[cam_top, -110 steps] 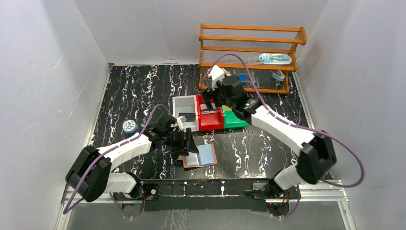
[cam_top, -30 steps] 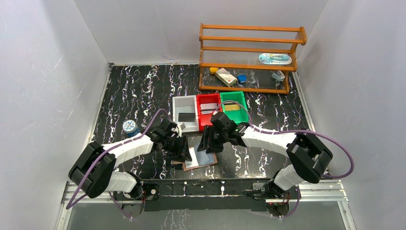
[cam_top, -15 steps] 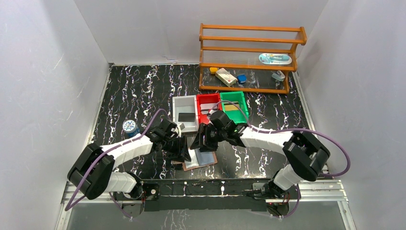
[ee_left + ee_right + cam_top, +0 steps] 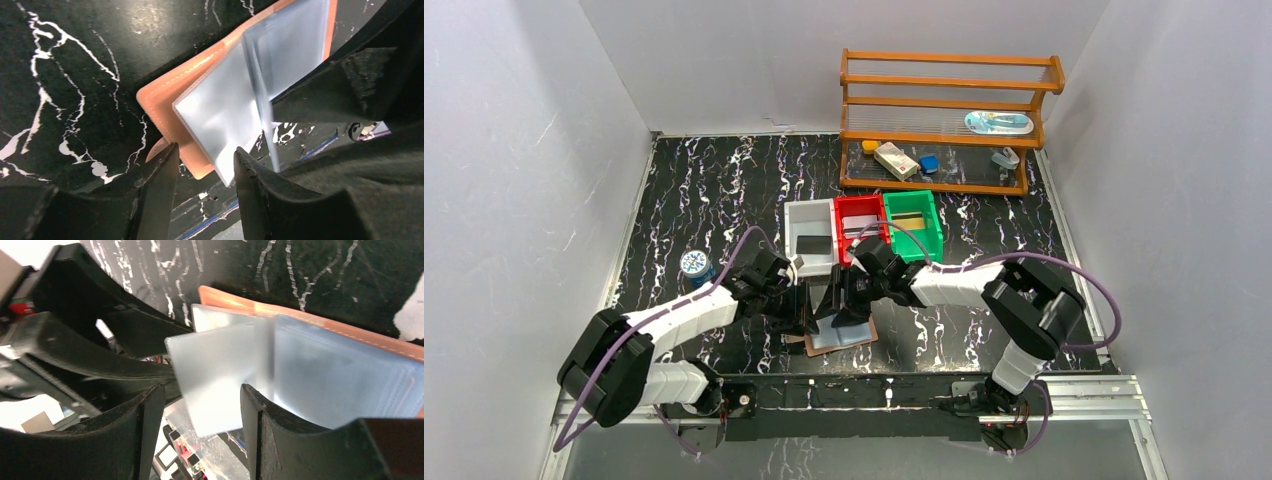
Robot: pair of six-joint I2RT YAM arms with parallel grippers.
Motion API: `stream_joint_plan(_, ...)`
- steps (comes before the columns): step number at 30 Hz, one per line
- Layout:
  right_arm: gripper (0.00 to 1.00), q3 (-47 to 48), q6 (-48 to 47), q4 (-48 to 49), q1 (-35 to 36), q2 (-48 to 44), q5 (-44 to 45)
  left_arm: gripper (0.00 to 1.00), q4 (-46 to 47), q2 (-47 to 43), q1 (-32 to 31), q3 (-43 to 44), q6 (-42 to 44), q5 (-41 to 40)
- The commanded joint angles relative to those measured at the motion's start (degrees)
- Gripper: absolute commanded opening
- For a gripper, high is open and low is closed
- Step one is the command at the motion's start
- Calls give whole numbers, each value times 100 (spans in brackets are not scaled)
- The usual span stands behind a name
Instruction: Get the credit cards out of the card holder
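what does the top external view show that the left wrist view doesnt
Only the top view: the white bin, red bin and green bin, the wooden rack and a small blue-topped can. Only the left wrist view: stitching on the card holder, along its leather edge, and the separate leaves of its pale blue sleeves. Both: the card holder on the black marbled table, with the left gripper and right gripper at it.

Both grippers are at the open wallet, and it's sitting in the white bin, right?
Wrong on one point: the wallet lies open on the table, on the near side of the white bin, not in it; the top view shows this. The left gripper and right gripper are at it.
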Motion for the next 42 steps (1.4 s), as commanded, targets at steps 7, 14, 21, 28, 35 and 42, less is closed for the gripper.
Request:
stream_joint_plan(7,65,-247,224,42,36,262,-65,48,-421,-812,-21,-271,-651,-1158)
stream_joint_plan(14,55,-117,99,-386,31,384,137,52,-533,-1601,-26,-287,-821,-1486)
stream_joint_plan(21,47,57,-55,-854,33,428,456,41,524,-1681,-20,-73,-510,-221)
stream_joint_plan(28,49,125,-89,-656,37,278,507,27,452,175,-21,-154,-332,445)
stream_joint_plan(35,55,512,-573,-1640,21,-805,1549,25,242,370,-21,-276,-197,77)
stream_joint_plan(42,74,550,-782,-2899,-23,-1371,2788,25,194,304,-23,-210,-176,87)
